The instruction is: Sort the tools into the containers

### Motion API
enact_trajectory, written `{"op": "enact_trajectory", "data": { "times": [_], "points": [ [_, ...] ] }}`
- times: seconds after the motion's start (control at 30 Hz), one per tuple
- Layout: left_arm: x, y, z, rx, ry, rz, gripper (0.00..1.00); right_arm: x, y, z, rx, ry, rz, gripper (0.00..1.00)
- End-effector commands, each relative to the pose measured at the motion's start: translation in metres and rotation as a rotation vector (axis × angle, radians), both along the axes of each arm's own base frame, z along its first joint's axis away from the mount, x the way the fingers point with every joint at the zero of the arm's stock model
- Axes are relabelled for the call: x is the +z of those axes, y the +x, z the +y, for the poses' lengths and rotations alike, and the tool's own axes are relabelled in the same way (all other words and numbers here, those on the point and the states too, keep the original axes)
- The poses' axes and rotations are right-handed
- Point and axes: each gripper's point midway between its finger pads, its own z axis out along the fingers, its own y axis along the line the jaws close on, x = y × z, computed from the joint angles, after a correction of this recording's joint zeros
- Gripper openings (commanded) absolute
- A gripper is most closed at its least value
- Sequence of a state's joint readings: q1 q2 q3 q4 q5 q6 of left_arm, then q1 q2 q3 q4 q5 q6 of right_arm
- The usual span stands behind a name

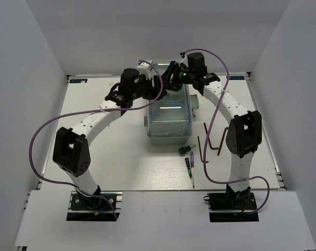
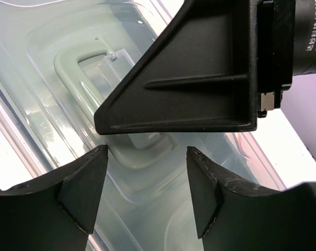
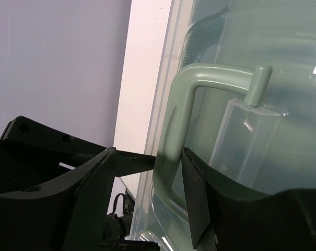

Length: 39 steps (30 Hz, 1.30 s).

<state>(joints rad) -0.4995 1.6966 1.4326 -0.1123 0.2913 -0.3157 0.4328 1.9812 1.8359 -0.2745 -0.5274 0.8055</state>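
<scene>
The pale mint-green toolbox stands in the middle of the table with its translucent lid down. Both grippers hang over its far end. My left gripper is open and empty above the lid, just short of the mint handle. My right gripper is open, its jaws either side of one leg of the handle, not closed on it. The tools lie on the table right of the box: a stubby green-and-black screwdriver, two slim screwdrivers, and hex keys.
The right gripper's finger fills the top of the left wrist view, close above the left jaws. The left gripper's finger shows at lower left in the right wrist view. White walls enclose the table at the back and both sides.
</scene>
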Motion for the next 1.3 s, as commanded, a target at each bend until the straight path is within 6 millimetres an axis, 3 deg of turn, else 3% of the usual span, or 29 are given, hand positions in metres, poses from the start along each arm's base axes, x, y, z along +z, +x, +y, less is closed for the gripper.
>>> {"op": "enact_trajectory", "data": {
  "times": [0.0,0.23,0.6,0.8,1.0,1.27],
  "points": [
    [0.016,-0.011,-0.001,-0.015,-0.019,-0.016,0.72,0.047,-0.012,0.006,0.044,0.082,-0.092,0.58],
    [0.006,-0.003,-0.003,-0.003,0.004,0.017,0.72,0.053,-0.015,0.004,0.053,0.097,-0.096,0.58],
    [0.009,-0.002,-0.014,-0.036,-0.044,0.039,0.67,0.057,-0.017,-0.004,0.058,0.112,-0.100,0.60],
    [0.002,0.012,-0.018,0.005,-0.053,0.072,0.67,0.054,-0.021,-0.010,0.088,0.085,-0.134,0.63],
    [0.000,0.025,-0.011,0.105,-0.051,0.108,0.66,0.055,-0.019,-0.040,0.040,-0.023,-0.187,0.64],
    [-0.012,0.037,-0.008,0.167,-0.026,0.162,0.61,0.052,-0.004,-0.108,-0.094,-0.210,-0.276,0.66]
  ]
}}
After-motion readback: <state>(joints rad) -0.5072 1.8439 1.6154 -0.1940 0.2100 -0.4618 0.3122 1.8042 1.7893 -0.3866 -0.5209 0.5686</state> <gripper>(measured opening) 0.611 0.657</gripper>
